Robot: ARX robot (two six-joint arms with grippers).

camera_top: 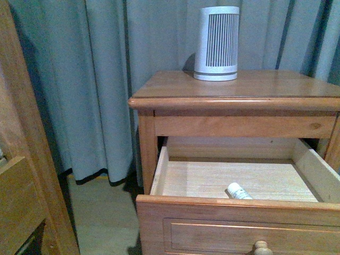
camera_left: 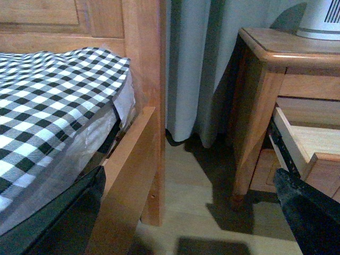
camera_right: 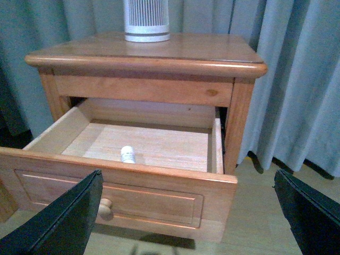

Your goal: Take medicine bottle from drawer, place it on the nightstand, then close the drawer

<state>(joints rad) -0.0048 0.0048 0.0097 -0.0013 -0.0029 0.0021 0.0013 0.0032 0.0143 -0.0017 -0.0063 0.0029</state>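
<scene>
Lying in open drawer [camera_right: 64,132], med bottle [camera_right: 127,154], beyond R gripper [camera_right: 186,178], jaws spread wide.

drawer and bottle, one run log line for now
drawer: open | medicine bottle: inside, near front | nightstand: holds white slatted device | left gripper: open | right gripper: open

I see the drawer [camera_top: 212,203] open from above, so a gripper can go down into it. The bottle [camera_top: 239,191] lies close behind its front wall. On the nightstand [camera_top: 265,85] top, the white device [camera_top: 217,43] takes the back; the front is free. The bed frame [camera_top: 21,159] limits the left side.
</scene>
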